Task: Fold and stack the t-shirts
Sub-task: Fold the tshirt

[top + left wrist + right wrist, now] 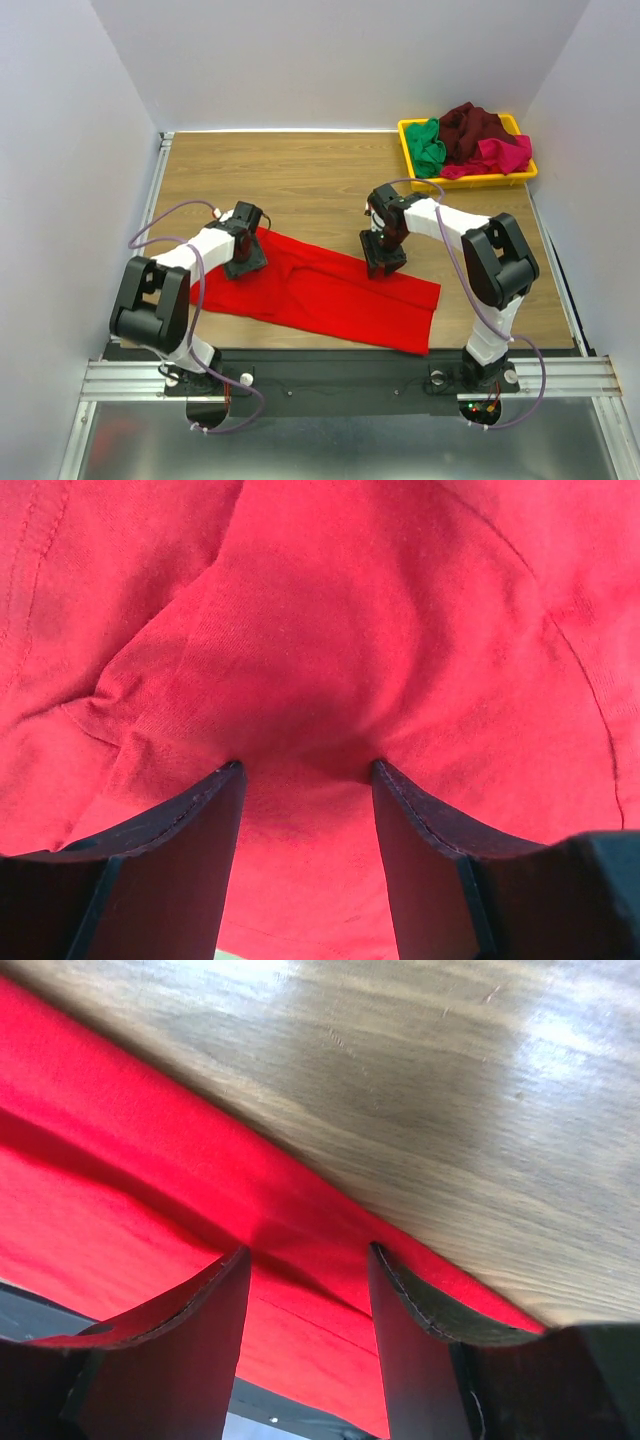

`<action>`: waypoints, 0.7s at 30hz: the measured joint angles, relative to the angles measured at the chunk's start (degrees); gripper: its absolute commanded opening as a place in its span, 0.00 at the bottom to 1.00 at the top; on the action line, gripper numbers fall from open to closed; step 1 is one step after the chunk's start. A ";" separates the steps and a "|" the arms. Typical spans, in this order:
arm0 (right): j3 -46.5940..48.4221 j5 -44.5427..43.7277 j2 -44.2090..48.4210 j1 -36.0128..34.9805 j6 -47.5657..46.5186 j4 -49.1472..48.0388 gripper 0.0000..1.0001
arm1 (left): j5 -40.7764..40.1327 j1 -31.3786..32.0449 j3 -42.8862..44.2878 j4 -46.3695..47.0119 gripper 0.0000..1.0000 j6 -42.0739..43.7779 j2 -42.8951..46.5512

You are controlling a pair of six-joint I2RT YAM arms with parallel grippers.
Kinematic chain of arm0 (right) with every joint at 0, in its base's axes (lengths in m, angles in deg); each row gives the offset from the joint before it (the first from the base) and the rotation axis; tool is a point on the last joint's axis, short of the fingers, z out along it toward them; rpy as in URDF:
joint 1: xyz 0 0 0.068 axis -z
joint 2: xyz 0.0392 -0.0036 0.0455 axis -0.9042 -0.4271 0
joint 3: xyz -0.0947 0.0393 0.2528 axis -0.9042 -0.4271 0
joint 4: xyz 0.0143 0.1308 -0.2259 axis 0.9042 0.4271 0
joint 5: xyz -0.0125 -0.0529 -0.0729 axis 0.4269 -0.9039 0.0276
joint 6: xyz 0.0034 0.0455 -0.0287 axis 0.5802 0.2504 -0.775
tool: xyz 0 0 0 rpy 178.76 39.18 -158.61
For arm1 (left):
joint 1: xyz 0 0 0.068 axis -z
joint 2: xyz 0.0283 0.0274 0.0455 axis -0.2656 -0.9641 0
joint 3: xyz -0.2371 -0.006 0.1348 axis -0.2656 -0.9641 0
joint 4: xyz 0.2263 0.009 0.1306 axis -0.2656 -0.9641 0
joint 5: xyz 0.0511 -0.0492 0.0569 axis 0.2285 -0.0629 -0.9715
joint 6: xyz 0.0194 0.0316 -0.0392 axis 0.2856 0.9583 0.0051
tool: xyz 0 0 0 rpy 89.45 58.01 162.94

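Observation:
A bright red t-shirt point(330, 300) lies spread flat across the near part of the wooden table. My left gripper point(246, 262) stands on its upper left part. In the left wrist view that gripper point(305, 770) is open, its fingertips pressed down into rumpled red cloth point(320, 630). My right gripper point(383, 263) is at the shirt's far edge. In the right wrist view it point(305, 1250) is open too, tips resting on the red hem point(100, 1160) beside bare wood point(400, 1080). Green point(428, 145), dark maroon point(475, 125) and magenta-pink point(505, 155) t-shirts lie bunched together at the back right.
The three bunched shirts sit in a yellow plastic tray point(404, 138) in the far right corner. White walls close in the table on the left, back and right. Bare wood point(300, 180) stretches behind the red shirt. A metal rail runs along the near edge.

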 measured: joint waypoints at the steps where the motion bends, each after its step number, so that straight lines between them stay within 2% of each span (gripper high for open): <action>1: -0.22 0.00 0.15 0.00 -0.02 -0.11 0.56 | -0.02 -0.26 1.18 0.22 0.65 0.76 -1.20; 10: -1.11 0.07 0.76 0.00 -0.04 -0.07 0.57 | 0.07 -1.38 20.68 1.51 0.63 7.78 -18.51; 21: -0.35 1.55 0.20 0.00 -0.90 0.81 0.57 | 0.94 -1.27 56.22 -3.54 0.61 15.45 -42.38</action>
